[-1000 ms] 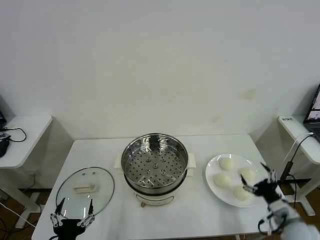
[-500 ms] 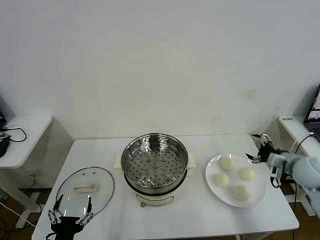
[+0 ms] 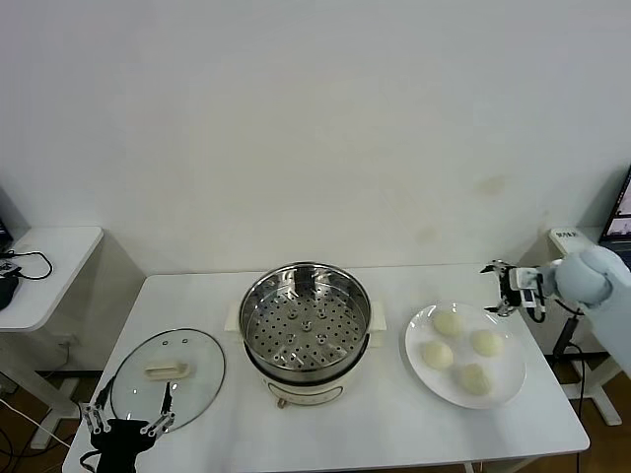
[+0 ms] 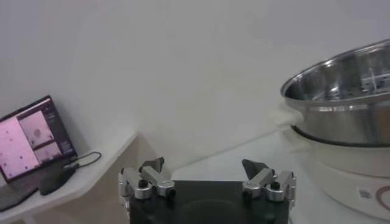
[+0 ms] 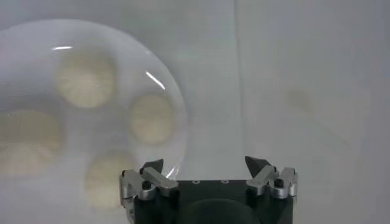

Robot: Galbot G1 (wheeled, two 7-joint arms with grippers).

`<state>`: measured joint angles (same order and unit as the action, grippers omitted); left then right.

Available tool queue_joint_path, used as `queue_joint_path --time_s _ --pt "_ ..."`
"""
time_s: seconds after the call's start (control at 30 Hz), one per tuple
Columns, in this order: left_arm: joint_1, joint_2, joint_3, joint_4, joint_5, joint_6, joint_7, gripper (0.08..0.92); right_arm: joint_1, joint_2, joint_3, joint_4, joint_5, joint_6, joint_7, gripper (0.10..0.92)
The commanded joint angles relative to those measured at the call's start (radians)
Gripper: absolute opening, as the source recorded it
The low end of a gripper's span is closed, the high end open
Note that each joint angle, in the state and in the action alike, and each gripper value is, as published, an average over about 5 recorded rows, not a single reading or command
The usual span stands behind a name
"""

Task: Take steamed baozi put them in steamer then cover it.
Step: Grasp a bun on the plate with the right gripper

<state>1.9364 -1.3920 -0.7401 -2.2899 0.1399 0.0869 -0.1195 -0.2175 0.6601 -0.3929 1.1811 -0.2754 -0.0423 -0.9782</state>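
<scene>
Jaws on both grippers are spread wide and hold nothing. At the near edge of the white surface (image 3: pixel 394 434), the left gripper (image 3: pixel 126 422) sits just short of the glass cover (image 3: pixel 168 379), which lies flat. Beyond and to its right stands the steamer (image 3: pixel 306 317), uncovered. Farther right, four steamed baozi (image 3: pixel 474 377) rest on a white plate (image 3: pixel 419 367). The right gripper (image 3: pixel 510 290) hovers just past the plate's far right rim, apart from the buns.

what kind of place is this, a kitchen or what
More likely a robot test lab than a kitchen: a bare white table against a blank wall holds only an electric steamer, a glass lid and a plate of baozi, with a laptop on a side desk.
</scene>
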Motion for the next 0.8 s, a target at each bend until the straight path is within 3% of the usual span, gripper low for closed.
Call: queue_joint_path --time_s 0.03,0.6,0.8 --pt "-0.001 0.000 -0.016 0.001 0.004 0.001 0.002 0.823 0.107 0.169 -0.166 -0.192 -0.025 0.014 -0.070 0.823" --pt "0.008 -0.013 -0.039 0.010 0.008 -0.003 0.001 0.823 0.088 0.250 -0.155 -0.290 -0.138 0.019 -0.047 0.815" --pt "0.005 -0.013 -0.041 0.011 0.008 -0.004 0.000 0.823 0.088 0.259 -0.148 -0.299 -0.150 0.016 -0.038 0.739"
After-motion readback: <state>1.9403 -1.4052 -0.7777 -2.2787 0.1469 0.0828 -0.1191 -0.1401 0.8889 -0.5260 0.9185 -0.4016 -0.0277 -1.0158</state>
